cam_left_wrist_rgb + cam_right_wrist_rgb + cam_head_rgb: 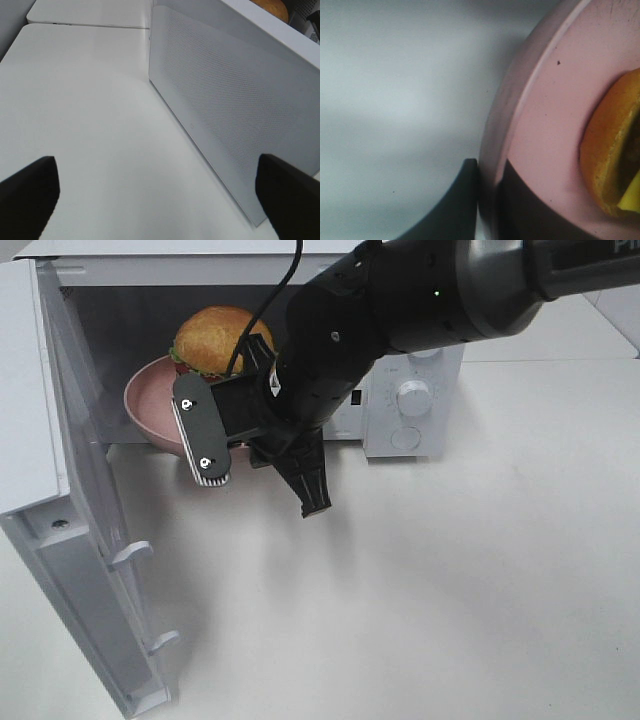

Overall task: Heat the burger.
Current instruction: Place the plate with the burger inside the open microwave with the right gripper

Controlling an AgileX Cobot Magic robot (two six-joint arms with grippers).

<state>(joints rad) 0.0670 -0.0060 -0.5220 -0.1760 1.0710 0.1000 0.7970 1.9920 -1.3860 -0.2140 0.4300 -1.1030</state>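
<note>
The door (60,540) of the microwave (440,425) was swung wide open on the left side. Its edge reached far out over the white bench (420,590). A big bare stretch of bench was left in front of the microwave and to the right of it. The burger (215,340) was seen sitting on the pink plate (150,405), right at the front edge of the microwave's opening. The inside wall of the microwave was close to the plate on the door side.

Two round knobs (413,397) were seen on the front of the microwave, but the small marks around them could not be read. White letters were printed on the right arm (400,300). They were cut off by the edge of the high view, and only a P could be made out.

The right fingers (490,210) were almost closed. The rim of the pink plate was pinched between them, with one finger on the outside and one on the inside. The burger lay close by on the plate, apart from them. The left fingers (160,200) were spread wide, and nothing was held in them. They were seen high over the bare bench, near the outer face of the open door.
</note>
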